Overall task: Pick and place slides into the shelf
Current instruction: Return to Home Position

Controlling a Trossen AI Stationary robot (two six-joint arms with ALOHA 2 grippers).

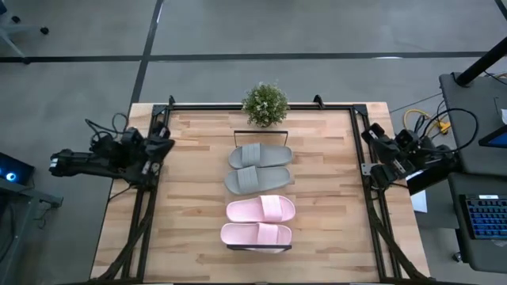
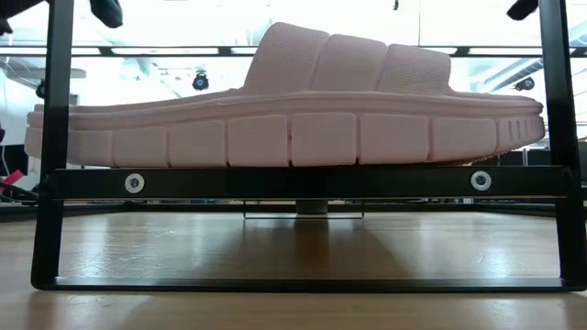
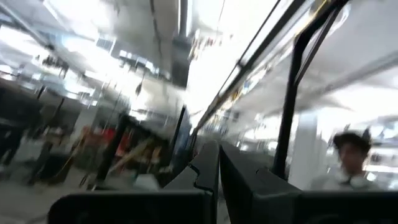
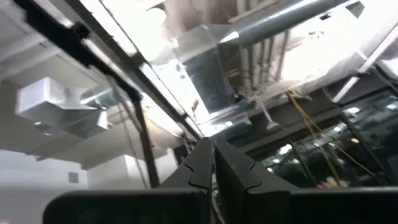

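Two grey slides (image 1: 259,157) (image 1: 257,180) and two pale pink slides (image 1: 261,209) (image 1: 256,233) lie side by side in a row on the shelf (image 1: 260,248), soles down, at the table's middle. In the low view the nearest pink slide (image 2: 293,128) rests on the shelf's black end frame (image 2: 303,181). My left gripper (image 1: 164,146) is drawn back at the table's left edge, my right gripper (image 1: 373,136) at the right edge. Both are tipped upward, shut and holding nothing; the wrist views show the left fingers (image 3: 214,177) and right fingers (image 4: 208,163) closed together.
A small potted plant (image 1: 265,103) stands at the table's far edge, just behind the shelf. Black rails run along the table's left and right sides beside the arms. A desk with a keyboard (image 1: 485,226) stands off the table's right. A person (image 3: 351,155) shows beyond the table.
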